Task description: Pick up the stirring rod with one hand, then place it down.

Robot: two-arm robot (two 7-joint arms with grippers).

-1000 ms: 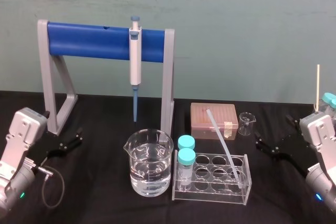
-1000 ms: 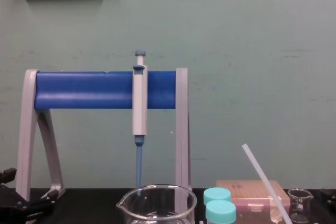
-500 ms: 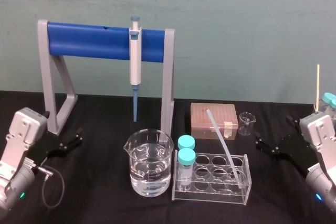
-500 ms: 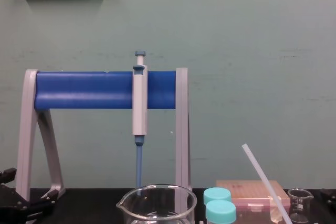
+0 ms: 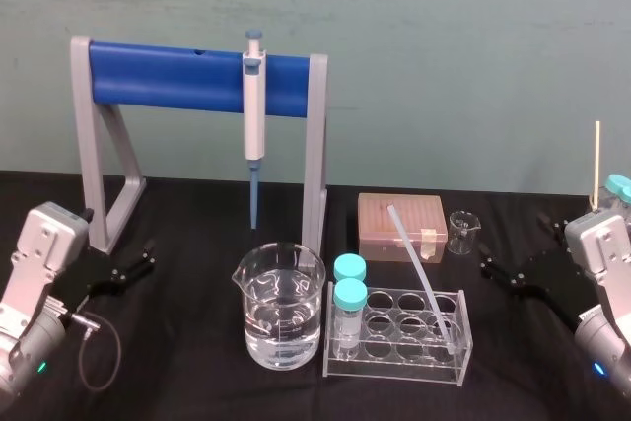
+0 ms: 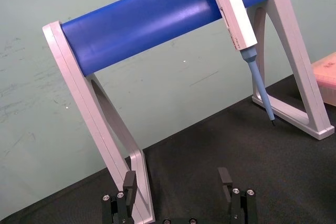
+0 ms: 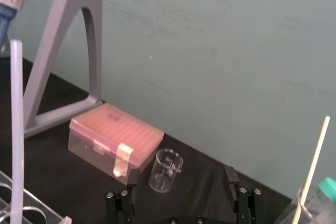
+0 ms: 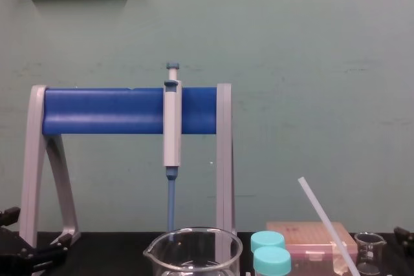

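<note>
Black table (image 5: 197, 391), right gripper (image 5: 513, 245) low, jaws apart

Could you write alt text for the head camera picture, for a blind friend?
A translucent stirring rod leans in a clear tube rack beside a beaker, on a black table, untouched. The left hand and right hand sit open at either side.

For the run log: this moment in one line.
stirring rod: leaning in tube rack, untouched | left gripper: open, at left | right gripper: open, at right
</note>
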